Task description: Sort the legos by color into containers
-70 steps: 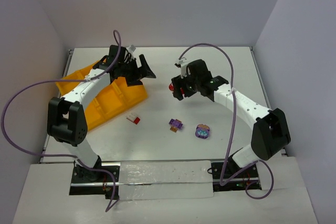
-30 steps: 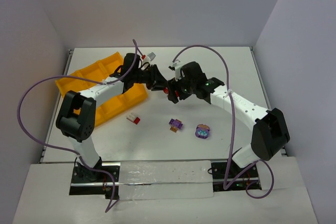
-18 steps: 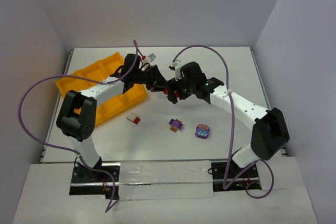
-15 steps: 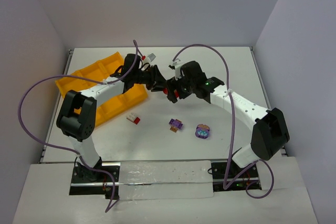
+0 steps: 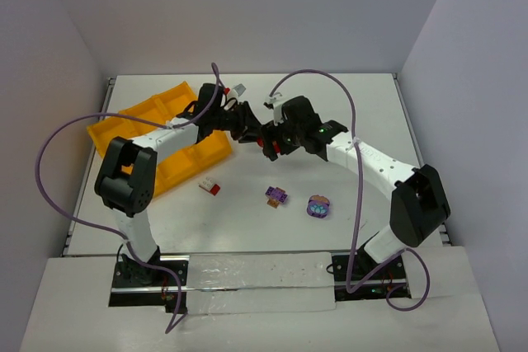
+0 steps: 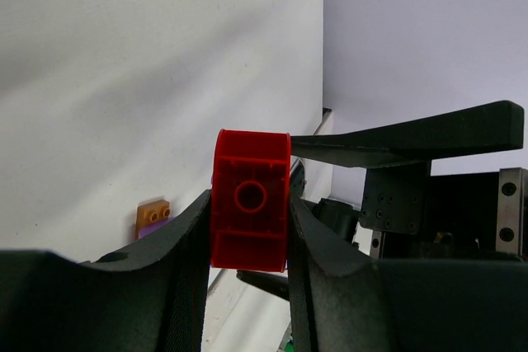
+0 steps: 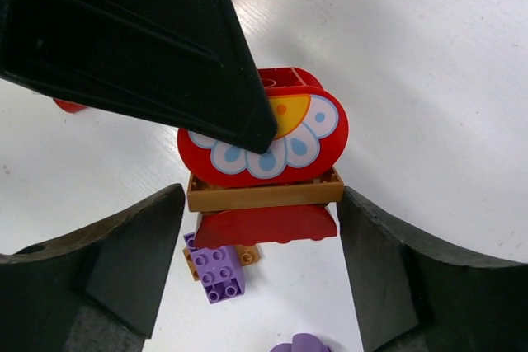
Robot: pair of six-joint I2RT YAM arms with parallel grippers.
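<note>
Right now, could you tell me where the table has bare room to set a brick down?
The table is bare at its far right corner, behind the right arm, and along the near strip between the loose legos and the arm bases. It is crowded beside the tray, where the left gripper and right gripper meet around a red lego.

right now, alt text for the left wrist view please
A red brick is clamped between the black fingers of the left end effector, underside toward the camera. The other arm's long finger reaches in from the right; a small orange-and-purple brick lies on the white table.
</note>
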